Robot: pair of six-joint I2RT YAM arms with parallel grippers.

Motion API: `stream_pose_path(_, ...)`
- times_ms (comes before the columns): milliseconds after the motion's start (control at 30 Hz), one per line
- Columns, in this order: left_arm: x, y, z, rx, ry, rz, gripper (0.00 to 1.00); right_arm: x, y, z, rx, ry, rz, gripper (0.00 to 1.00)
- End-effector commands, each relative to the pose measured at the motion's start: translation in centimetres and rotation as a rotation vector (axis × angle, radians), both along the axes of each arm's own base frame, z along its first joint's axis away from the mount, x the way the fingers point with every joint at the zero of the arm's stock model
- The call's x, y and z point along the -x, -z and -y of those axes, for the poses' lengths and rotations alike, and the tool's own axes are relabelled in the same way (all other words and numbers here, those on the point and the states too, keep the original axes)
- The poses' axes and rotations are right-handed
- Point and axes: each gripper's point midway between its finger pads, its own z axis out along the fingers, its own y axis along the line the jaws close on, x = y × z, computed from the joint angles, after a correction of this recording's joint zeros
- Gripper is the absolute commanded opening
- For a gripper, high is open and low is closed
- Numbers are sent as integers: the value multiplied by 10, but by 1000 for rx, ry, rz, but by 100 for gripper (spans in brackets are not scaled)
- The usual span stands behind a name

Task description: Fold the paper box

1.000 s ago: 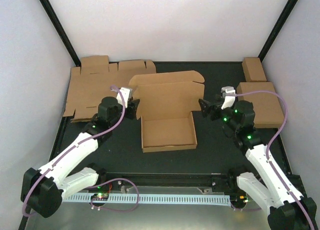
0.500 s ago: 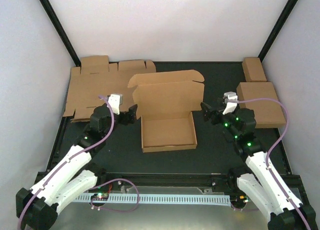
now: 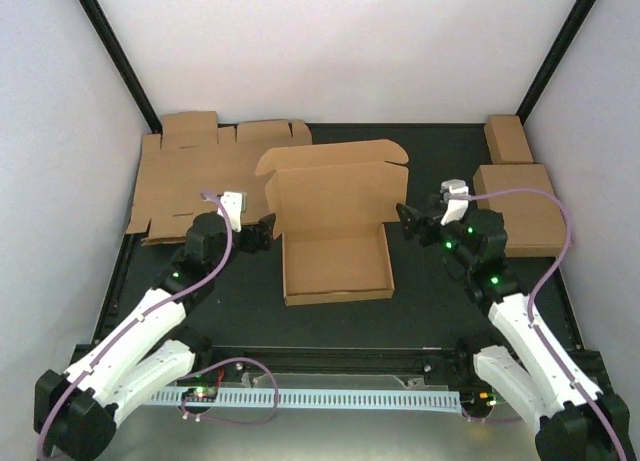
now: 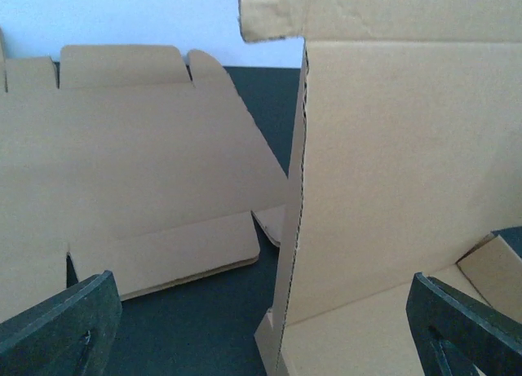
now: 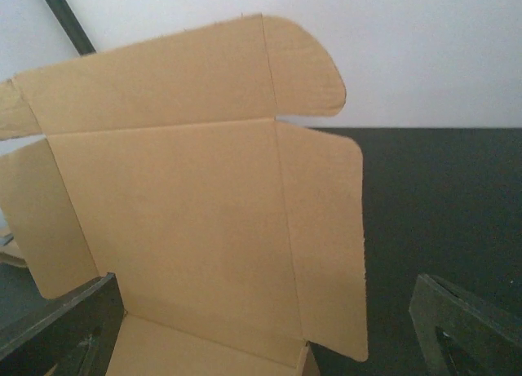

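You have one open paper box (image 3: pixel 335 231); left of it, one flat cardboard sheet (image 3: pixel 190 181); right of it, one squarish closed box (image 3: pixel 535 226) and one small oblong box (image 3: pixel 508 138).

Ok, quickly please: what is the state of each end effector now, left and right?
Left end effector: open, holding nothing.
Right end effector: open, holding nothing.

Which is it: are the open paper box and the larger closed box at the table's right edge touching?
Apart. The top external view shows a strip of bare dark table between the paper box and the larger closed box.
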Motion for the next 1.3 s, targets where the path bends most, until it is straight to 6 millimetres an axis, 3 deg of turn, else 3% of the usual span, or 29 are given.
stream_pose_path(0,-5,-4,9,14,31,2,98,-6,-1,-9,25,-52,-48,100)
stream_pose_path(400,-17,3,23,-5,75,-50,92,-8,4,-11,13,-58,-61,100)
stream_pose_path(1033,-19,3,26,-20,87,-64,85,-11,12,-8,39,-38,-92,100)
stream_pose_path(1267,-20,3,29,-22,102,-64,63,-16,15,-1,-28,-78,-132,100)
